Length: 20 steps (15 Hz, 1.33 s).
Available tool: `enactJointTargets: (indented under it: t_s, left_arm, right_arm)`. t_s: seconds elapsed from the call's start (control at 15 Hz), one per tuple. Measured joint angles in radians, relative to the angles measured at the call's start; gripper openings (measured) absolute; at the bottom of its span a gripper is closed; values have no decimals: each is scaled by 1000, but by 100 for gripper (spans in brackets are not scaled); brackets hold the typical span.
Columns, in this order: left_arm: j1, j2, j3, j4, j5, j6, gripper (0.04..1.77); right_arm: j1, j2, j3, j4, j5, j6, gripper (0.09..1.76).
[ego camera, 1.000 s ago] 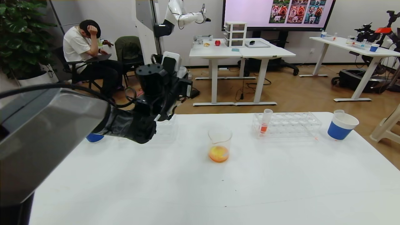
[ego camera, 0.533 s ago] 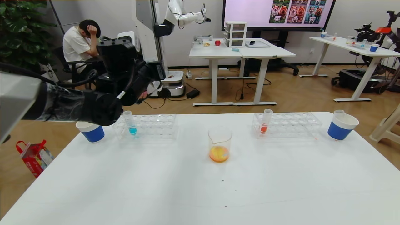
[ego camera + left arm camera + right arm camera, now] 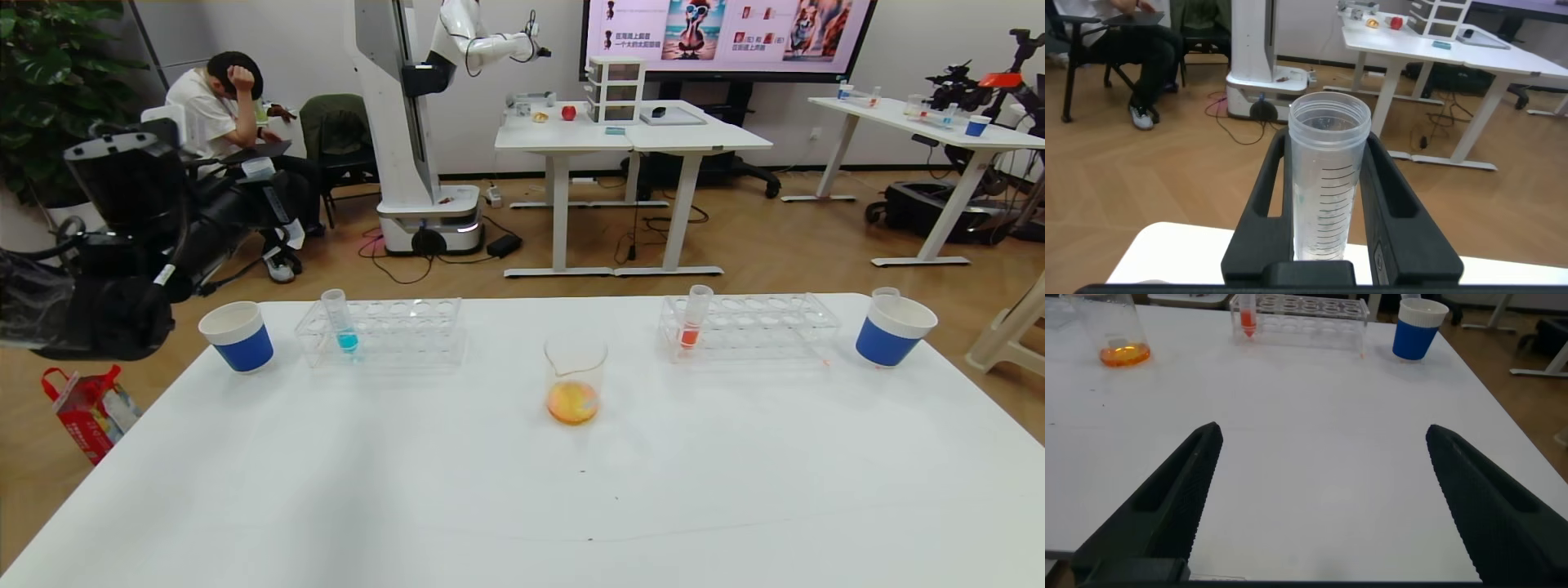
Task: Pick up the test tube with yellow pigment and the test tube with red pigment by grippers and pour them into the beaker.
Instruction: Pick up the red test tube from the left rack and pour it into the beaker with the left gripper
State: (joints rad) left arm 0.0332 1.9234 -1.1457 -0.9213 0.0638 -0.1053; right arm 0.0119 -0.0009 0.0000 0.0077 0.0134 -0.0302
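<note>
Your left gripper (image 3: 1323,204) is pinching an emptied clear test tube (image 3: 1327,171) upright between its fingers, above the table's back left corner, near the blue paper cup (image 3: 237,336); I judge you are carrying the spent tube to that cup for discarding. Your right gripper (image 3: 1323,498) is hanging low over the near right of the white table (image 3: 522,506), claw spread wide and holding nothing. The beaker (image 3: 574,380) is standing mid-table holding orange liquid, which suggests both pours are done. One test tube with red pigment (image 3: 693,317) is sitting upright in the right rack (image 3: 751,327); a blue-liquid tube (image 3: 340,320) is occupying the left rack (image 3: 384,331).
</note>
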Motion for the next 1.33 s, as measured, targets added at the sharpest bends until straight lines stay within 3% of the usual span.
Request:
enactJointTargets:
  t_s: [0.4, 0.73, 1.33]
  left_arm:
    - [140, 81, 69, -125, -19, 31, 50]
    - [217, 195, 105, -277, -17, 77, 50]
    - [235, 334, 178, -409, -17, 79, 51]
  right_arm:
    - [0, 0, 0, 0, 0, 0, 174]
    - [0, 0, 0, 0, 0, 0, 174]
    - [0, 0, 0, 0, 0, 0, 174]
